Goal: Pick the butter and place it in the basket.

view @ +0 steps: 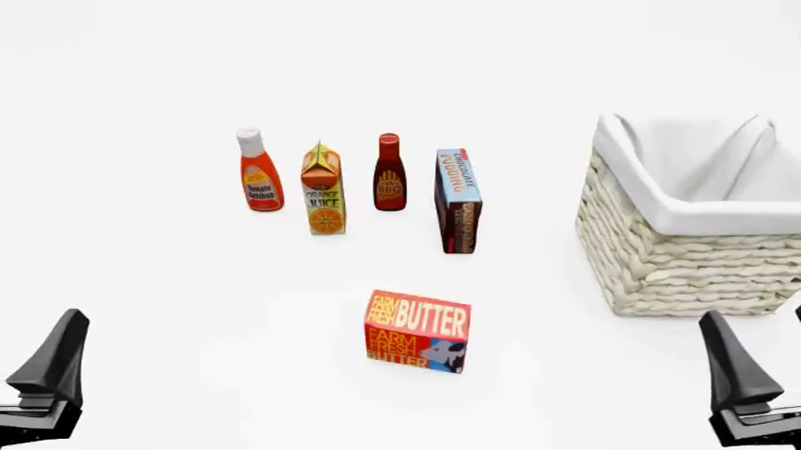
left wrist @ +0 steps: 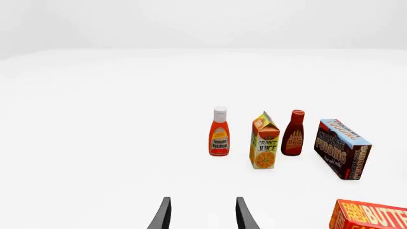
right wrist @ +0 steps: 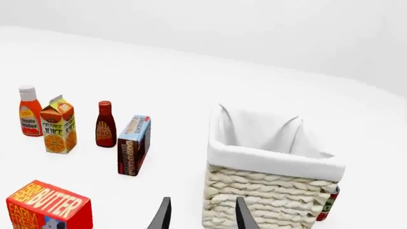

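Four groceries stand in a row across the far middle of your counter [view: 150, 300]: a tomato ketchup bottle [view: 259, 171] at the left end, an orange juice carton [view: 323, 189] just beside it, a dark BBQ sauce bottle [view: 389, 172], and the chocolate pudding box [view: 457, 200] at the right end, standing on edge with its narrow face toward you. All four are upright and apart from one another.

The butter [view: 418, 331] sits alone nearer your edge of the counter, about mid-width, in front of the gap between the sauce bottle and the pudding box and well apart from both. Its lettered top faces up and the cow panel faces you. Nothing lies between it and either arm.

The basket [view: 682, 253] stands toward the right edge of the counter, well apart from the butter, with its white liner folded over the rim. In your right wrist view a small red bottle [right wrist: 327, 204] with a green label peeks out from behind the basket's far corner; little of it shows.

Your left gripper [left wrist: 202, 214] hangs over bare counter near the near left corner, its fingers [left wrist: 163, 214] apart and holding nothing; the butter shows only at the margin of that view. Your right gripper [right wrist: 202, 214] sits near the near right corner, just short of the basket's wall, fingers [right wrist: 241, 213] likewise apart and holding nothing.
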